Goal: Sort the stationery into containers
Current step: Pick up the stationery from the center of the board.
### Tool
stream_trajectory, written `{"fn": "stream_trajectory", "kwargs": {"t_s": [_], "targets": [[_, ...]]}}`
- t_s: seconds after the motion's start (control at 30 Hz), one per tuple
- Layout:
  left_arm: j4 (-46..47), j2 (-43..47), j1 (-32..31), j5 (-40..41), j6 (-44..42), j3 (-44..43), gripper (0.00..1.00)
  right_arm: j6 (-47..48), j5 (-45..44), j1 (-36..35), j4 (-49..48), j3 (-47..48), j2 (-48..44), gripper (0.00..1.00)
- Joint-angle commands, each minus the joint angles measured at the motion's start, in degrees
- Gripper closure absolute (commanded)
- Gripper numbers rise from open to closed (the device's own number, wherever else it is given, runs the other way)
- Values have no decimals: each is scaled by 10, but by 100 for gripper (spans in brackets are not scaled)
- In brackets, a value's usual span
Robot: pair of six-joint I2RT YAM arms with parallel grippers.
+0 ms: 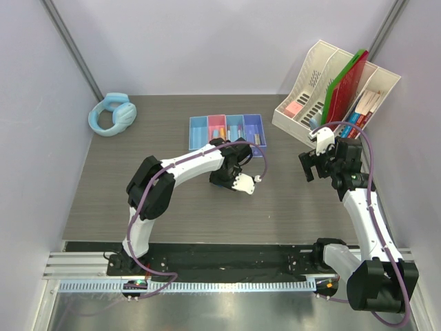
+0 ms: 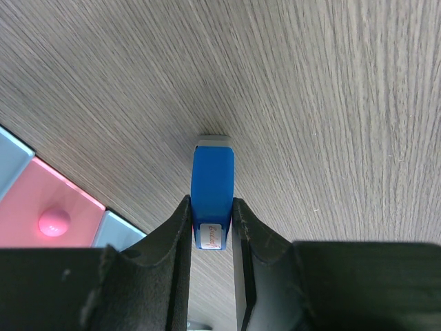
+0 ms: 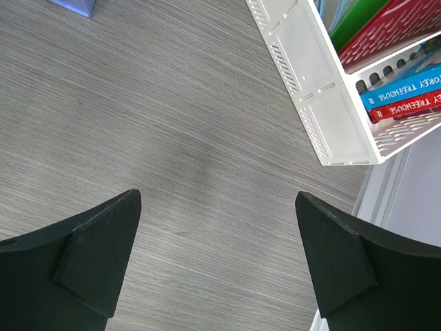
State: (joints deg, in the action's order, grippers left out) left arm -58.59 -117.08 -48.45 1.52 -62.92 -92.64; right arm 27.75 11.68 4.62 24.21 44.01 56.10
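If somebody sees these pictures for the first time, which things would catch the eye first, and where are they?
The left gripper is shut on a blue block, just in front of the row of coloured containers in the middle. The right gripper is open and empty beside the cream file organiser at the far right. Light blue headphones lie at the far left.

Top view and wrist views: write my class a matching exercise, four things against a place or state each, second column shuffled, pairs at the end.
1. block
2. headphones
3. right hand
4. bins

A. far left corner
B. open, empty
C. clamped in left hand
D. far side, centre

Pairs: 1-C, 2-A, 3-B, 4-D
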Motion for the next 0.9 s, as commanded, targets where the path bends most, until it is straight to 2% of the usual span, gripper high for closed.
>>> {"fn": "stream_trajectory", "kwargs": {"t_s": [0.0, 0.87], "targets": [[-9, 25, 4, -3, 5, -18, 100, -7, 9, 1, -8, 4, -10, 0], [-14, 30, 5, 9, 2, -17, 100, -7, 14, 5, -5, 6, -9, 0]]}}
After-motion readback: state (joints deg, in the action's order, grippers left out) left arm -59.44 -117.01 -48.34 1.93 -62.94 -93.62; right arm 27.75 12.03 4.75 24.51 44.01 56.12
